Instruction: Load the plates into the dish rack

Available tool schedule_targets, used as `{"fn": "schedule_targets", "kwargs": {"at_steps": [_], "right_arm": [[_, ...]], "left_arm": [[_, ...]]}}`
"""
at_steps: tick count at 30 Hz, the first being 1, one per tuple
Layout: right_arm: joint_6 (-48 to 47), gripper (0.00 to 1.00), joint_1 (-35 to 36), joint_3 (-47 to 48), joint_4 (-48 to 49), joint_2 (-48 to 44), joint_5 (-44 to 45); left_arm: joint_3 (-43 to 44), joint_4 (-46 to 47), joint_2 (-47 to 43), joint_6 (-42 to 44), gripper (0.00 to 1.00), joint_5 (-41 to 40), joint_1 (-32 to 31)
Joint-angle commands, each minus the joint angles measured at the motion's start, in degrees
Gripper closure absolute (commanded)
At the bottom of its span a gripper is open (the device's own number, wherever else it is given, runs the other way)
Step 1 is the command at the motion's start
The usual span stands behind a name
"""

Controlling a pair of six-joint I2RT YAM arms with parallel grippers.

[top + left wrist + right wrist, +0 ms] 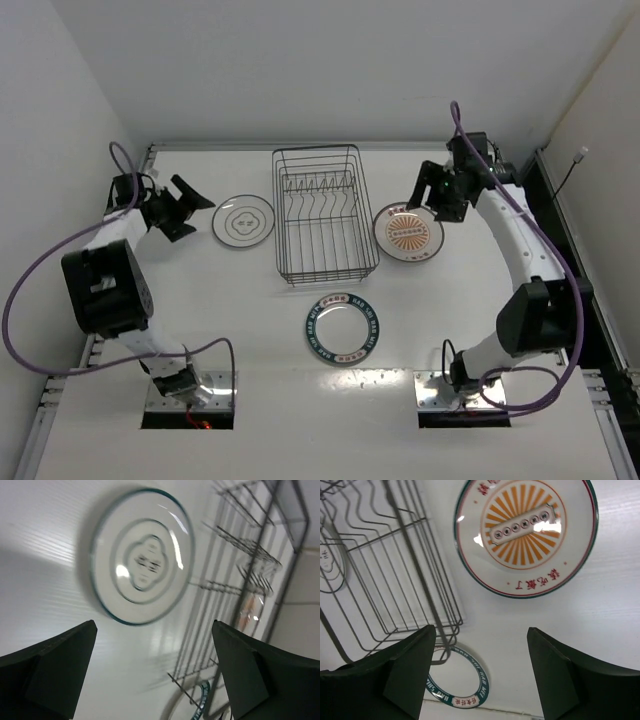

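White surface [250, 350] carries dark wire dish rack [275, 210] mid-table; ringed plate [243, 221] just left of it, orange-centred plate [408, 232] just right, lettered-rim plate [343, 328] nearer the arm bases, all flat.

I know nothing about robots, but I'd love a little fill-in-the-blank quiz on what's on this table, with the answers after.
1. The number of plates inside the dish rack is ____.
2. In the top view, the orange-centred plate lies on the rack's ____ side.
3. The left gripper faces the ringed plate with its jaws ____.

Missing words: zero; right; open.
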Motion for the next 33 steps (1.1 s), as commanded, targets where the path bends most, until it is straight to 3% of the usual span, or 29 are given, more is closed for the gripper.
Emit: {"fn": "schedule_targets", "kwargs": {"at_steps": [1, 7, 10, 15, 17, 25, 33], "right_arm": [[2.9, 0.29, -4.19, -5.42, 5.23, -1.98, -8.11], [10.02, 0.31, -15.88, -15.86, 12.69, 0.74, -19.8], [14.5, 0.34, -21.24, -20.54, 17.45, 0.74, -20.43], [22.5, 0.46, -27.57, -28.61, 24.56, -1.45, -17.18], [24.62, 0.46, -28.19, -29.61, 27.82, -0.23, -17.18], [24.63, 0.48, -26.62, -23.28, 25.63, 13.91, -15.86], [25.16, 0.52, -23.9, -21.43, 27.13, 19.01, -15.86]], "left_arm": [[-5.59, 6.61, -9.8, -2.79, 0.0, 6.33, -4.53], [-12.63, 7.33, -19.21, 1.25, 0.0, 5.72, -11.13], [-14.38, 6.1, -19.75, 2.48, 0.0, 7.56, -11.14], [-14.92, 4.95, -19.75, 4.59, 0.0, 9.49, -11.14], [-14.92, 4.95, -19.75, 4.59, 0.0, 9.5, -11.14], [-12.37, 5.57, -18.08, 3.45, 0.0, 11.17, -11.14], [-12.46, 4.51, -18.08, 3.45, 0.0, 11.17, -10.08]]}}
